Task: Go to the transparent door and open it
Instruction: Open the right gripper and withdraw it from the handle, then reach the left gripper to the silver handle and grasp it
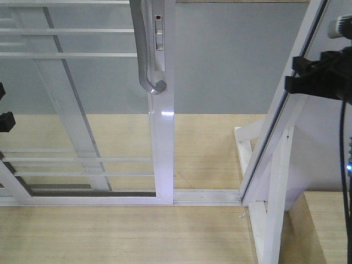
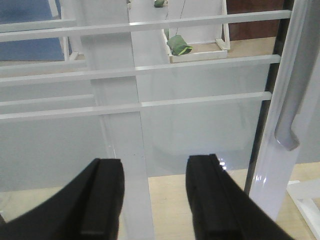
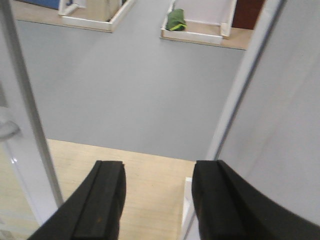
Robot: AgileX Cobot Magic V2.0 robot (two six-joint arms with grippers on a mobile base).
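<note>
Two sets of jaws show at the edges of the front view: bits of the left jaws at 9 o'clock and the right jaws at 3 o'clock. I cannot tell their spread from here. The door [image 1: 82, 110] fills the picture from 9 to 12 o'clock, with its handle [image 1: 147, 49] at 12 on the stile [image 1: 164, 143]. A gap lies between the stile and the slanted post [image 1: 273, 137] at 3 o'clock. The track [image 1: 206, 195] crosses it low down, above the wood floor [image 1: 137, 236] at 6.

Left wrist view: the left jaws stand wide at 6 o'clock with nothing between them. The door's barred glass is straight ahead at 12, apart from the tips. The handle hangs at 3 o'clock, off to the right of the jaws. A green bundle [image 2: 179, 45] shows through the glass at 12.

Right wrist view: the right jaws are wide and empty at 6 o'clock, facing the gap. The stile runs along 9 o'clock with the handle's tip at the left edge, and the post is at 2 o'clock.
</note>
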